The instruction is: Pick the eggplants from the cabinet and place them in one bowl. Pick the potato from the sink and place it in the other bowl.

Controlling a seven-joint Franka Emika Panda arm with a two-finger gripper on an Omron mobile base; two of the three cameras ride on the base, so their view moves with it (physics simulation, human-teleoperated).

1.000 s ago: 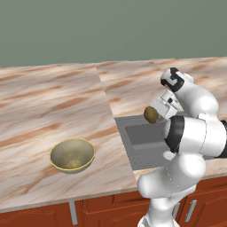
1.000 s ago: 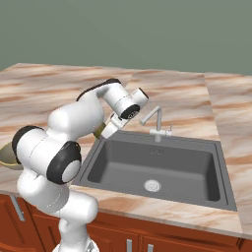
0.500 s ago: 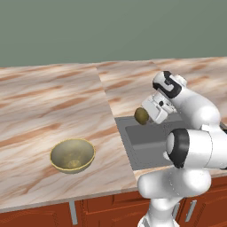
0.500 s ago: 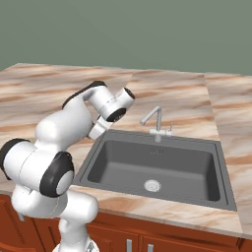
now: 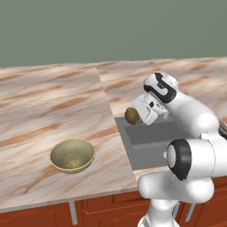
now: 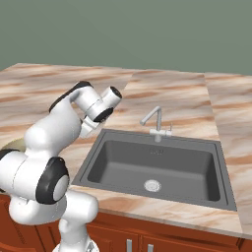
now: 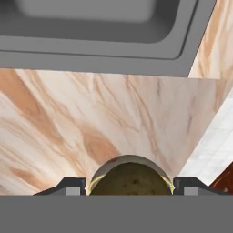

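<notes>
Olive-brown, the potato (image 5: 131, 115) sits pinched in the gripper (image 5: 135, 114), held in the air above the left rim of the sink (image 5: 146, 144). From there the olive-tan bowl (image 5: 72, 155) lies well to the left, lower, on the marble counter (image 5: 48, 111).

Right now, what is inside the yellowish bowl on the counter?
Nothing that can be seen: the other bowl looks empty. The potato is in the hand, over the counter's edge by the sink.

Even, bright rendered light, soft faint shadows, no glare, sharp focus, no edge distortion
</notes>
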